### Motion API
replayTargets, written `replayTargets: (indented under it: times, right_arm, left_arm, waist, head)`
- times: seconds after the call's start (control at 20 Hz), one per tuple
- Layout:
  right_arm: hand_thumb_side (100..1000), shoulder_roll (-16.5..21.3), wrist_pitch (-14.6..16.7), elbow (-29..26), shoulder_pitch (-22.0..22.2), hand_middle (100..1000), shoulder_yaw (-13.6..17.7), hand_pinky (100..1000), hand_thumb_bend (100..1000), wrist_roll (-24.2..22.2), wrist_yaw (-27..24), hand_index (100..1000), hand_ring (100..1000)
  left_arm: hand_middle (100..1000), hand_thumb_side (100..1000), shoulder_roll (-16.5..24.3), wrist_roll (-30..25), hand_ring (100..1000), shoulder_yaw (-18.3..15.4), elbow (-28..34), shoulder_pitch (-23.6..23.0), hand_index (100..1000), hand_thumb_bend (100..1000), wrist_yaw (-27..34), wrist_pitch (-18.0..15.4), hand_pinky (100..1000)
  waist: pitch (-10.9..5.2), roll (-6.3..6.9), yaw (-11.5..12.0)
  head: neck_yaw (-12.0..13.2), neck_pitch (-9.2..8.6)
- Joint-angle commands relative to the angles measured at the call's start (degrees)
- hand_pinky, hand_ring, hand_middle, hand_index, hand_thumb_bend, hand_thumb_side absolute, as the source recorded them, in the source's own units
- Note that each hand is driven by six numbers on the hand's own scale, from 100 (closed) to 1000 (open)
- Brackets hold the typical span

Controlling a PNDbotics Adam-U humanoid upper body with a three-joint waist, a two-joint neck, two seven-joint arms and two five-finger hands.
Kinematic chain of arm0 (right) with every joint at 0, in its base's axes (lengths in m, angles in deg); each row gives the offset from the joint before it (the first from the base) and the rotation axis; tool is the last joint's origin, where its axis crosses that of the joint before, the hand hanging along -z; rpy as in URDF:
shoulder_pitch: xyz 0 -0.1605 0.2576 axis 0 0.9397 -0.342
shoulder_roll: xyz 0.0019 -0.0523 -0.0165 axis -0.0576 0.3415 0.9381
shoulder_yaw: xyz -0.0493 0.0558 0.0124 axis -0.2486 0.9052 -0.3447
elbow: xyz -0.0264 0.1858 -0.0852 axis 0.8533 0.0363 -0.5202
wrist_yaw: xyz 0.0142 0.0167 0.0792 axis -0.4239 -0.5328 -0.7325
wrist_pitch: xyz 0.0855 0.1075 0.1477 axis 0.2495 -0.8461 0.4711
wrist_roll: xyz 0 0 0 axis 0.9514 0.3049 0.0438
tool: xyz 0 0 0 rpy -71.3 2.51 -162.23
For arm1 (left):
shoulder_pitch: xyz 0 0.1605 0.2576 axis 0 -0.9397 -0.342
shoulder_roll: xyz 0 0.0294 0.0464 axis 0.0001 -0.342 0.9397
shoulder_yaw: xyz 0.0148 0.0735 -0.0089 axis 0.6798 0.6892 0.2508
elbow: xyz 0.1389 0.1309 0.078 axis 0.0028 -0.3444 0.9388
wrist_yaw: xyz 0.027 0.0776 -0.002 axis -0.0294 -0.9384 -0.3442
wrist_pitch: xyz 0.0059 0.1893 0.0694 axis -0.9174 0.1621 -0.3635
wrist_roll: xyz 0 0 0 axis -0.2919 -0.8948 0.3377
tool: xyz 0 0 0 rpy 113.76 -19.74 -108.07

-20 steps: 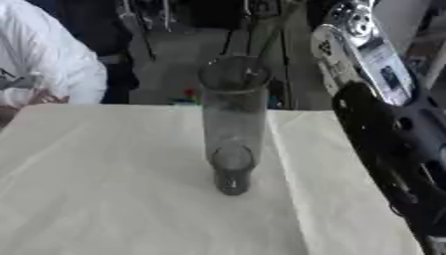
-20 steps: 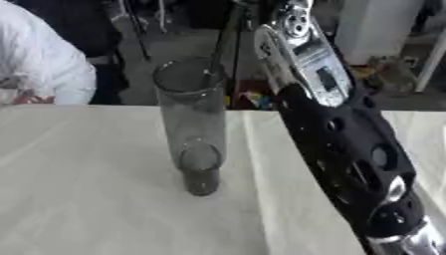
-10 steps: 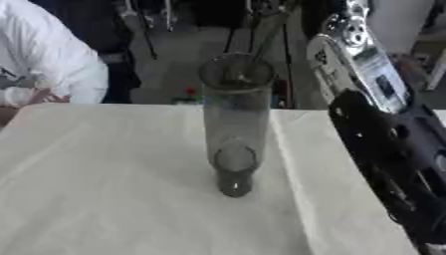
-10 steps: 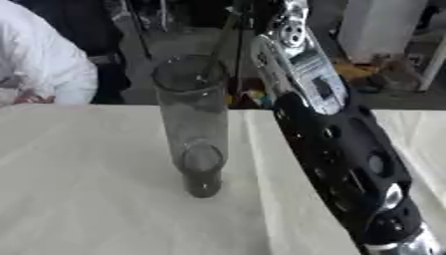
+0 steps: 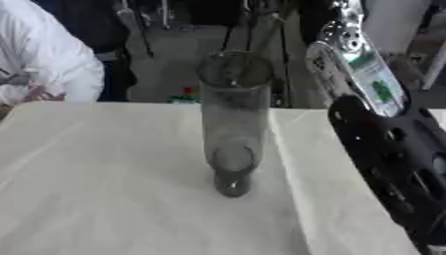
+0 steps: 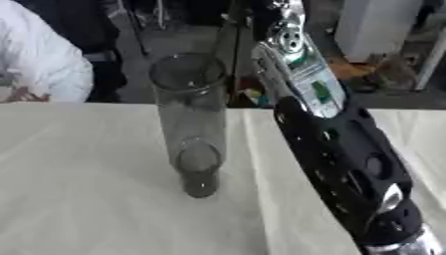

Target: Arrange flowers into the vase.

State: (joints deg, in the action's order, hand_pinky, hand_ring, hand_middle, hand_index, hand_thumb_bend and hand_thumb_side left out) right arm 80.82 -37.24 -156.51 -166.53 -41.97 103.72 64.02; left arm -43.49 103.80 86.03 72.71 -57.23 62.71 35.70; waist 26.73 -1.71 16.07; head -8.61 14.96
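The right arm (image 6: 344,164) is still reaching up and away over the far edge of the bench (image 5: 104,199), and across the last second it has edged a little further forward, its silver wrist now a little lower. The right hand itself sits at the top of the frame, too dark to pick out, but its fingers are closed, seemingly on a stem. Thin dark lines (image 5: 261,30), possibly stems, slant down from up there toward the vase mouth, but whether they are flowers is not clear. The vase stands upright on the bench, below and to the left of where those fingers must be, with a thin dark line reaching into its mouth. My read: a stem is being brought in, and insertion is not yet done. The left hand shows nowhere. The bench wears a pale cream cloth (image 6: 87,199), lightly creased. Beyond it lies a workshop floor with dark stands and a white cabinet (image 6: 375,25), and a person in white (image 5: 44,64) sits at the far left, touching nothing of the task.
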Motion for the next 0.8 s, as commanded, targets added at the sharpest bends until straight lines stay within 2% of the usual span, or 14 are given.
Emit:
replayTargets:
  times: [0.05,0.25,0.8]
  right_arm:
    - [214,1.52,-0.43,-0.26,-1.33,100,-0.43,100,100,-0.67,1.42,100,100]
    - [219,1.79,-0.98,0.12,-1.09,100,-1.82,100,100,-2.3,3.52,100,100]
    - [244,0.67,-3.37,-0.3,-1.25,100,-2.87,100,100,-3.38,2.07,100,100]
  left_arm:
    - [901,1000,0.93,0.27,917,-0.51,0.74,0.41,959,100,0.22,0.01,806]
    - [900,1000,0.9,0.4,916,-0.55,0.74,0.42,959,100,0.18,0.0,805]
    - [900,1000,0.63,0.63,915,-0.48,0.74,0.65,959,100,0.3,0.06,805]
  waist:
    - [-1.52,0.13,0.06]
    - [-1.63,-0.12,-0.03]
    - [-1.83,-0.63,0.24]
  head:
    - [0.19,-0.94]
    - [0.29,-1.16]
    - [0.16,-1.81]
